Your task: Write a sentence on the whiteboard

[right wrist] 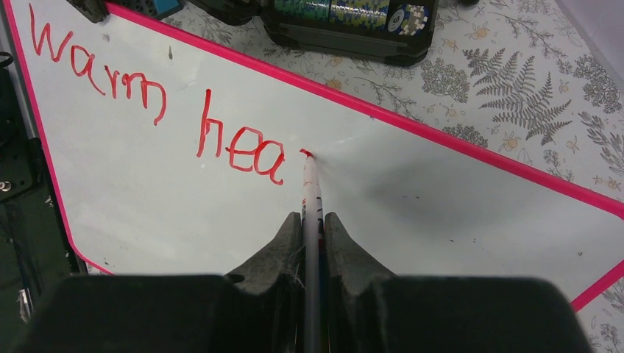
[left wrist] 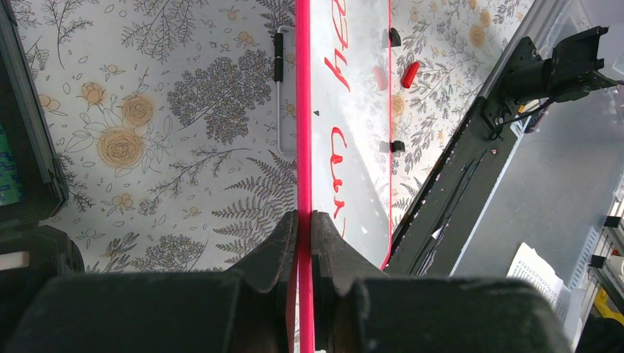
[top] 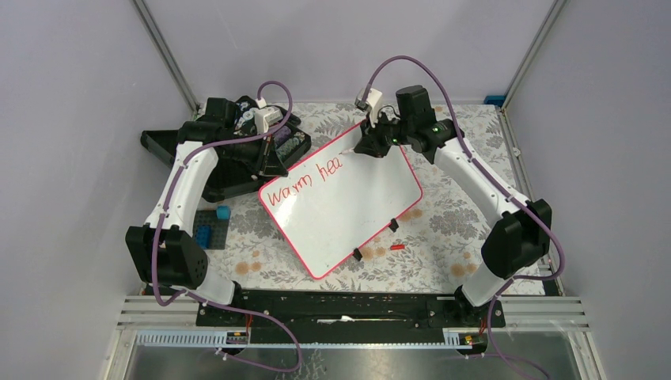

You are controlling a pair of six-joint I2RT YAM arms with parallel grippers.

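The whiteboard (top: 348, 214) is held tilted up off the flowered table (top: 451, 218), left gripper (left wrist: 304, 218) clamped on its pink rim, right gripper (right wrist: 313, 219) pinching a marker (right wrist: 310, 184) tip-down just past "Warm hea", so the sentence (top: 305, 184) looks only begun, its second word unfinished.

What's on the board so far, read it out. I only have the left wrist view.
Observer: The sentence reads "Warm hea", in red, on the whiteboard.
Operator: Report the right hand.
Observer: The right hand is shut on a marker, its red tip touching the board just after the "a".
Operator: Give me the room left.
Observer: In the top view, writing runs along the far edge only; below it the board is blank.
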